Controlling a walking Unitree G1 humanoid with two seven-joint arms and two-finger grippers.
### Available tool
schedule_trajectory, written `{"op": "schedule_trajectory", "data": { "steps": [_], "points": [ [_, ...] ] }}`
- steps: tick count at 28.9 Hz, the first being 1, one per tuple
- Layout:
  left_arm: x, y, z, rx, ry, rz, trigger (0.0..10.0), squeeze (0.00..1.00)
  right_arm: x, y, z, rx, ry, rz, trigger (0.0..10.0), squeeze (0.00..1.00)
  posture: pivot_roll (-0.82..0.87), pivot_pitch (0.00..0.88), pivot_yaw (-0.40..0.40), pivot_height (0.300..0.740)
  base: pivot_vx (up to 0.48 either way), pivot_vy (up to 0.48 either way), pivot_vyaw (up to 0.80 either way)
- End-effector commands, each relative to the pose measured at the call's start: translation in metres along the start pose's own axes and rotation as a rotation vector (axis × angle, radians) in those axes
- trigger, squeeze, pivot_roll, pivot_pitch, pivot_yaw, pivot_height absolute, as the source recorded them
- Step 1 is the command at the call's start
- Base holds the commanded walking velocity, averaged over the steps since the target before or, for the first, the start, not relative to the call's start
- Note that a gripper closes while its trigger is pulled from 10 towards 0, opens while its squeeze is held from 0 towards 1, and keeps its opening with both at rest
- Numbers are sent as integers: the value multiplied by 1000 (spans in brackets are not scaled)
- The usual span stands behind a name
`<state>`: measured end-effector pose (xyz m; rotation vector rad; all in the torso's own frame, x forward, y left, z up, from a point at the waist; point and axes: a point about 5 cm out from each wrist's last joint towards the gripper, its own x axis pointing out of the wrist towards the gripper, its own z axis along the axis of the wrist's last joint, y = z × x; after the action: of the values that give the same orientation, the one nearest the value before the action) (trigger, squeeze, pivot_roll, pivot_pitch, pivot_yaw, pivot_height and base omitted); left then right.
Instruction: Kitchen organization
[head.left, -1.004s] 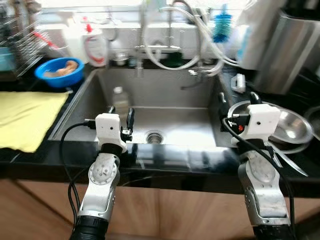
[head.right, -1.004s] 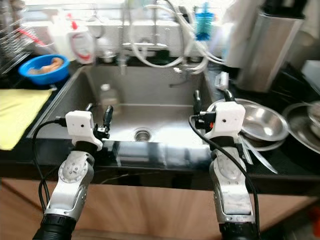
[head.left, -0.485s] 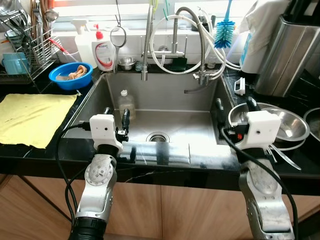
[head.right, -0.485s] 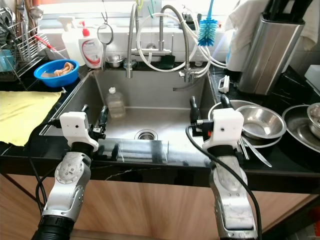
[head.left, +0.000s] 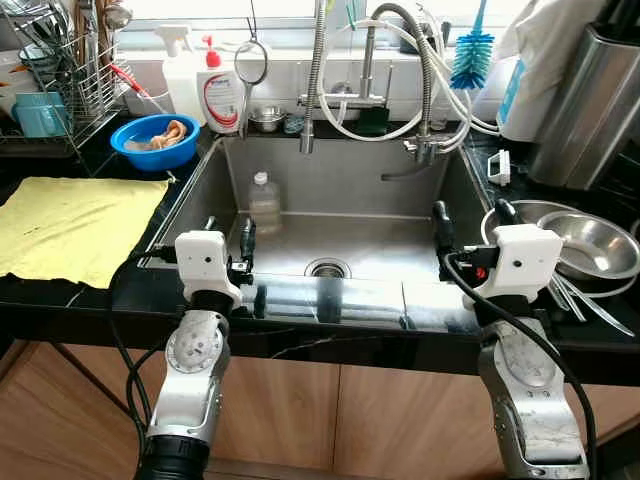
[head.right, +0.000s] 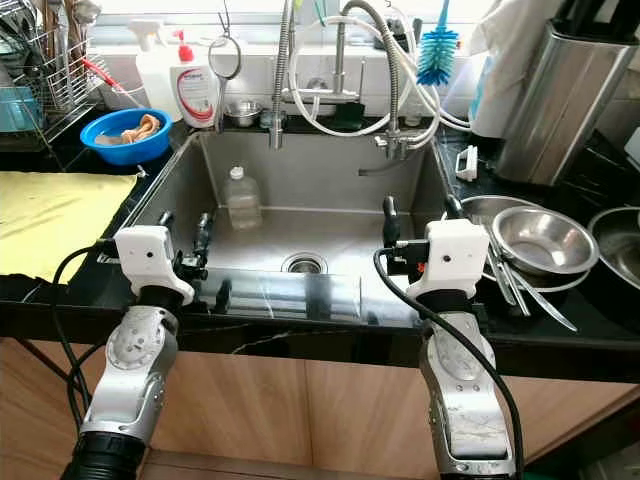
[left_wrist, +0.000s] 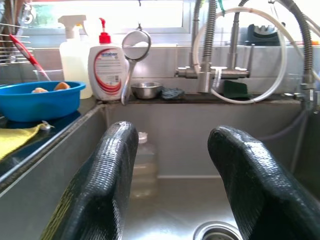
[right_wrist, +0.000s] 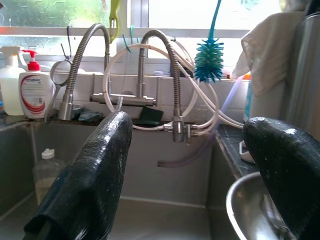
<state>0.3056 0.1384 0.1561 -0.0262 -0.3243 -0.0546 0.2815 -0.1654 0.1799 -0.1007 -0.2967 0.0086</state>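
A small clear plastic bottle (head.left: 264, 200) stands upright in the steel sink (head.left: 400, 190), by its back left wall. My left gripper (head.left: 228, 232) hovers open over the sink's front left edge, its fingers pointing toward the bottle (left_wrist: 142, 165) with a gap between. My right gripper (head.left: 470, 220) is open over the sink's front right corner, one finger over the basin and the other by the steel bowls (head.left: 590, 245) on the counter. Neither gripper holds anything.
A yellow cloth (head.left: 70, 225) lies on the black counter at left, behind it a blue bowl (head.left: 155, 140) and a dish rack (head.left: 50, 70). Soap bottle (head.left: 224, 95), spray bottle (head.left: 180, 80), faucets and hoses (head.left: 400, 70), and a blue brush (head.left: 468, 60) line the back. A tall steel container (head.left: 590, 100) stands far right.
The whole picture has shifted and sharpened, so the camera moved. Both grippers stay open but have moved a little, still over the sink's front edge; the bottle has not moved.
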Motion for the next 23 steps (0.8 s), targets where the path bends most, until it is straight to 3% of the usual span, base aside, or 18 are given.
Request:
{"op": "schedule_trajectory", "data": {
  "steps": [1, 8, 16, 23],
  "points": [
    [-1, 1, 2, -1, -7, 7, 10000, 0, 0, -1, 0, 2, 10, -10, 10000, 0, -140, 0, 43, 740, 0, 0, 0],
    [0, 2, 3, -4, -11, 11, 10000, 0, 2, 0, 0, 8, 10, -12, 10000, 0, -140, 0, 44, 740, 0, 189, 0],
    [-1, 1, 4, 12, -17, 7, 10000, 0, 3, -1, 1, 13, 8, -19, 10000, 0, -137, 0, 44, 740, 0, 0, 0],
    [-3, 3, 5, 24, -26, 12, 10000, 0, 3, -1, 0, 9, 9, -15, 10000, 0, -135, 0, 46, 740, -273, 0, 0]
  ]
}}
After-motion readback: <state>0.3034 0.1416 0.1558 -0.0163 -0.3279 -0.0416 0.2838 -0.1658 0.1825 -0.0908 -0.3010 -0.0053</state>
